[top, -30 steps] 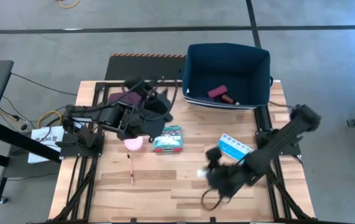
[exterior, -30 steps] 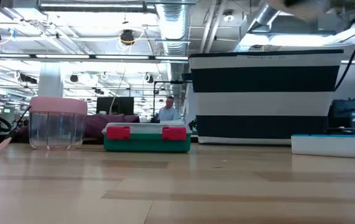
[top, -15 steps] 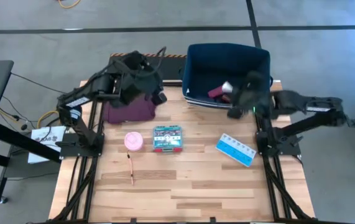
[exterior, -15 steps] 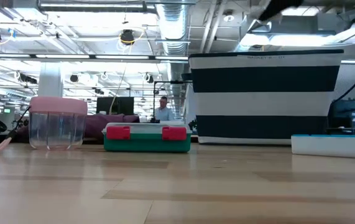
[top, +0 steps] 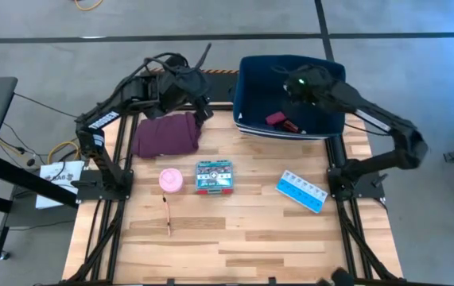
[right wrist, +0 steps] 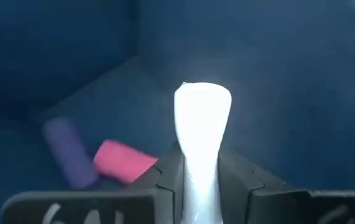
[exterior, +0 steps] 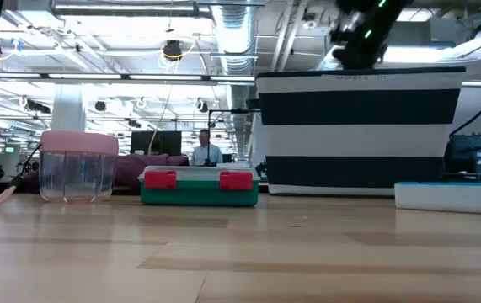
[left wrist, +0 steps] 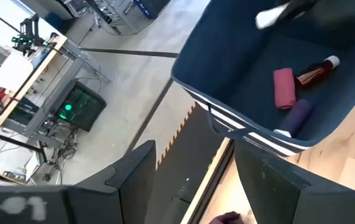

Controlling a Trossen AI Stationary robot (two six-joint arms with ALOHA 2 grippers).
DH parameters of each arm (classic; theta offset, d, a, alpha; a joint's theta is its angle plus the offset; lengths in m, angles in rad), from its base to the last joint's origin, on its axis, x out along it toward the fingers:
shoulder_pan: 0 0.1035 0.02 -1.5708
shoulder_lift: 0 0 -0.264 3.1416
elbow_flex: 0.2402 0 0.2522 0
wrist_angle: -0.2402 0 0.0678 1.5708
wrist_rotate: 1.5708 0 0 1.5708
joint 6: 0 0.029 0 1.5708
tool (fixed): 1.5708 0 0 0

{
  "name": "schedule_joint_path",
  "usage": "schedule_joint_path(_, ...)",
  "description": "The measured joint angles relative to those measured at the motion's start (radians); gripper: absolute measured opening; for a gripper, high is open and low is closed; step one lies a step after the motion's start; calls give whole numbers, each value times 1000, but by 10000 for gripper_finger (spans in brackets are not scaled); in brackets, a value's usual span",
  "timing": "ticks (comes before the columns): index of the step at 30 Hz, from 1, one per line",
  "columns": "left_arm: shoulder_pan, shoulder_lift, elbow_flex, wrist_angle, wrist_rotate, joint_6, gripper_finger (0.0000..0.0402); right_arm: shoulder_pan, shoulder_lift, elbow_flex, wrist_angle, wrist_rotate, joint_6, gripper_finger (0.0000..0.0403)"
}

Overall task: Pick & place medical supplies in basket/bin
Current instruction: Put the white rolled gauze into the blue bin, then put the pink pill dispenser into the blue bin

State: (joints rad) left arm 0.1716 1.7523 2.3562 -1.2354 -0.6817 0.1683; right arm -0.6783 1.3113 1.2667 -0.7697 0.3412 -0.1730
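The navy striped bin [top: 331,111] stands at the table's far right. A maroon roll [top: 278,118], a white-capped vial [top: 292,126] and a purple roll [right wrist: 71,152] lie on its floor. My right gripper [top: 296,84] hangs over the bin's inside, shut on a white packet [right wrist: 202,118]. My left gripper [top: 201,103] is open and holds nothing, raised at the far edge just left of the bin. On the table lie a pink-lidded jar [top: 171,179], a teal box [top: 214,176], a blue-white pill organizer [top: 300,191] and a thin stick [top: 167,216]. My right gripper pinches the white packet's near end [right wrist: 200,163] between its two fingers. The fingers slant downward into the bin from its right side. The packet sticks out past the fingertips, its free end [right wrist: 202,98] lifted clear above the bin's floor.
A maroon cloth [top: 167,133] lies flat at the table's far left, below my left gripper. Bare wood runs along the near edge. In the low view a person shows far off in the room behind the table.
My right gripper has swung from the table's near edge up and across to the far right, over the bin, carrying the white packet lifted clear. My left gripper has drawn back from above the pink-lidded jar toward the far edge, uncovering the maroon cloth.
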Motion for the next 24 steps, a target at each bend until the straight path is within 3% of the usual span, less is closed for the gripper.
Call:
schedule_joint_path(5, 3, 0, 0, -12, -7, 7, 210, -67, 164, 0, 56, -3, 136, 62)
schedule_joint_path(13, 3, 0, 0, -58, -8, 8, 210, -83, 343, 0, 53, -57, 61, 81)
schedule_joint_path(18, 3, 0, 0, -111, -9, -48, 210, -83, 383, 48, -40, -104, 44, 118)
schedule_joint_path(24, 2, 0, 0, -153, -10, -105, 210, -81, 332, 154, -72, -99, 7, 166)
